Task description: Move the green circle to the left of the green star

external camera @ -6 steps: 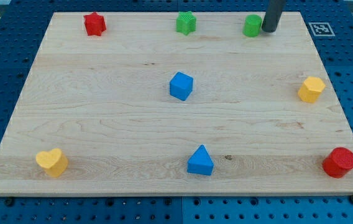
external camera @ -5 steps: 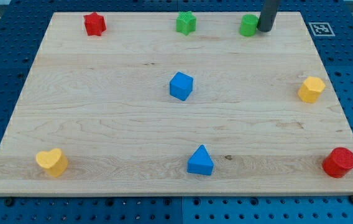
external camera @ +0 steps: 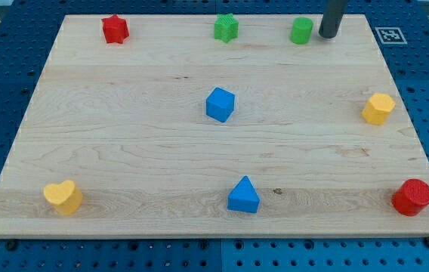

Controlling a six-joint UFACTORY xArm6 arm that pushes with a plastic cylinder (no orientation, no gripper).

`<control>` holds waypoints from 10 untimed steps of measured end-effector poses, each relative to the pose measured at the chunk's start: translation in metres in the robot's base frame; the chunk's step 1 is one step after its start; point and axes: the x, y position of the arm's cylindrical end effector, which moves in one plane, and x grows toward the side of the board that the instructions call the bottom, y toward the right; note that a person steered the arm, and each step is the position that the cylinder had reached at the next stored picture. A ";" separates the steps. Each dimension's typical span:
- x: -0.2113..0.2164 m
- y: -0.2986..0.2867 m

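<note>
Beside green circle [external camera: 300,31], my tip [external camera: 328,35] backed off rightward.

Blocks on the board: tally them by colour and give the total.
Red: 2, red star and red cylinder
Green: 2, green star and green circle
Blue: 2, blue cube and blue triangle
Yellow: 2, yellow heart and yellow hexagon
Total: 8
</note>
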 end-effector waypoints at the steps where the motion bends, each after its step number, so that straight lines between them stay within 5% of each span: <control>1: -0.005 -0.006; 10: -0.009 -0.054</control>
